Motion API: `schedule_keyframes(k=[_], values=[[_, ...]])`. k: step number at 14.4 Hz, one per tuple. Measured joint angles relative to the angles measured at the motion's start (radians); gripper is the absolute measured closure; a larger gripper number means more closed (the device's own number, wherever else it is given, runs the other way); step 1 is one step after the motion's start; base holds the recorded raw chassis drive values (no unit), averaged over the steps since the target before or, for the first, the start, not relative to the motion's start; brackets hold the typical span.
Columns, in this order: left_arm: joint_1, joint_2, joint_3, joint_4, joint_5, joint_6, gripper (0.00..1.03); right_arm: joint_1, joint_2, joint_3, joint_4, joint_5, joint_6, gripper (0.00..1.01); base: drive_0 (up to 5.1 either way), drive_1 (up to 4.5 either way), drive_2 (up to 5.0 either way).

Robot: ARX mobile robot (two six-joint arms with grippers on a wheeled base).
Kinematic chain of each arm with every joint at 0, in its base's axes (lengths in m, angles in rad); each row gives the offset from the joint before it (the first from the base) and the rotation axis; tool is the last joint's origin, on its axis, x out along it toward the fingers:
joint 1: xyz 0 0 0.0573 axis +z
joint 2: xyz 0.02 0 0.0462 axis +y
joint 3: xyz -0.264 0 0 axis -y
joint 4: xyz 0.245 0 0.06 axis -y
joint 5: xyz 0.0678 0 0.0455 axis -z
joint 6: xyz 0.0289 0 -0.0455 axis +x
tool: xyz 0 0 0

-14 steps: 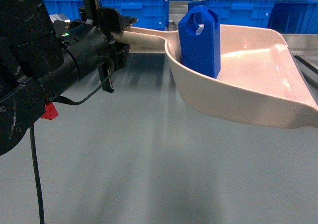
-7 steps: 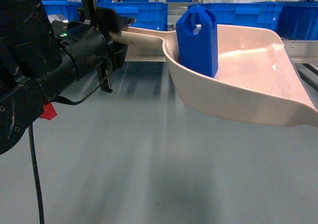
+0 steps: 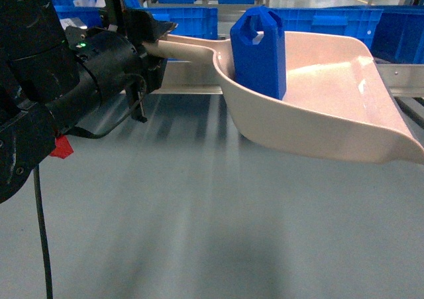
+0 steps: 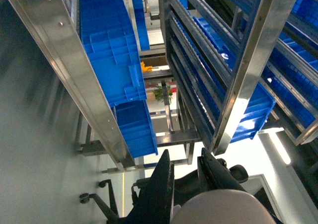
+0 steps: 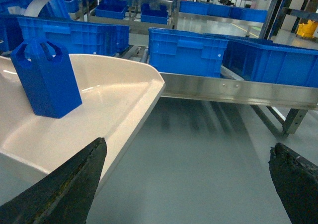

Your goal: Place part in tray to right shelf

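Left gripper point(image 3: 156, 44) clamps the tray point(image 3: 331, 107) handle at 9 o'clock, keeping it level so the part point(image 3: 260, 50) stays upright. Right gripper point(image 5: 189, 184) jaws are spread, holding nothing.

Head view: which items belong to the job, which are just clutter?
Job:
- part, standing in the tray
- tray, handle held by the left end effector
- right end effector, open, empty

Not in use:
- blue crates
- steel rail

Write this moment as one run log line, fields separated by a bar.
left claw: shut on tray handle | tray: held off floor | part: upright inside tray | right claw: open, empty
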Motion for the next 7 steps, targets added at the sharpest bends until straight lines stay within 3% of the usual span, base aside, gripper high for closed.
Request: schedule_keyframes(k=[3,7], values=[[-0.003,0.0,0.0,-0.001,0.002,-0.001,0.91,0.0,0.0,0.0,0.0,0.0,0.0,0.03,3.2,1.68,-4.6],[-0.014,0.0,0.0,-0.003,0.007,0.0,0.91,0.0,0.0,0.0,-0.002,0.002,0.0,0.03,1.1,4.99,-2.7]])
